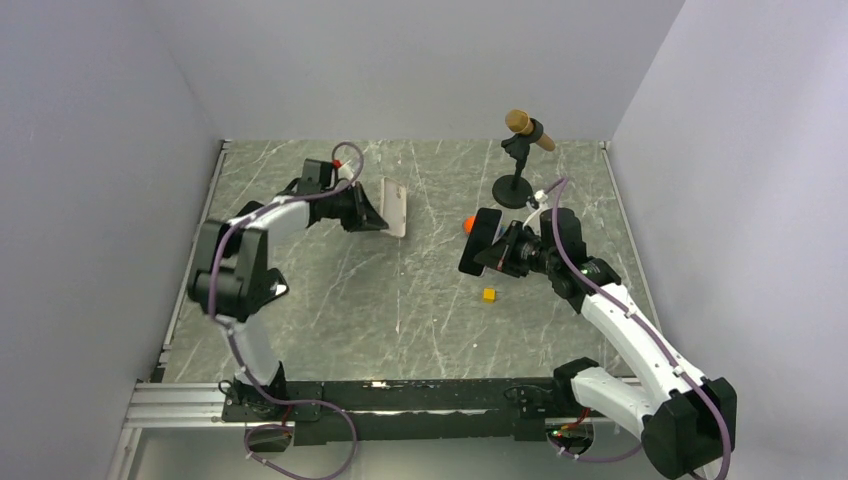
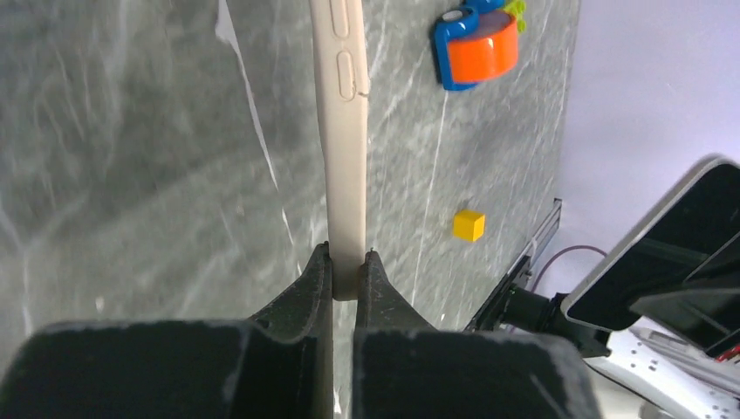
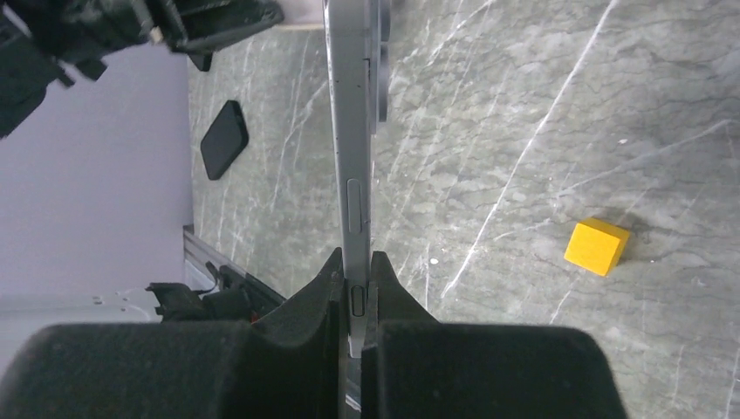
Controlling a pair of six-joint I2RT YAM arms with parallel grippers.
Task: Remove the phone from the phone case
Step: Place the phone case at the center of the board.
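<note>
Beige phone case (image 2: pixel 342 131) is held on edge by the left gripper (image 2: pixel 346 275), its jaws pressed closed on the case rim, well to the left of the yellow cube (image 1: pixel 489 295). The right gripper (image 3: pixel 353 279) has its jaws clamped on the grey phone (image 3: pixel 353 131), which is out of the case and near the cube's far side.

A grey, white-veined tabletop (image 1: pixel 400 330) was seen enclosed on three sides by plain pale lilac walls (image 1: pixel 420 60) and lit evenly.
</note>
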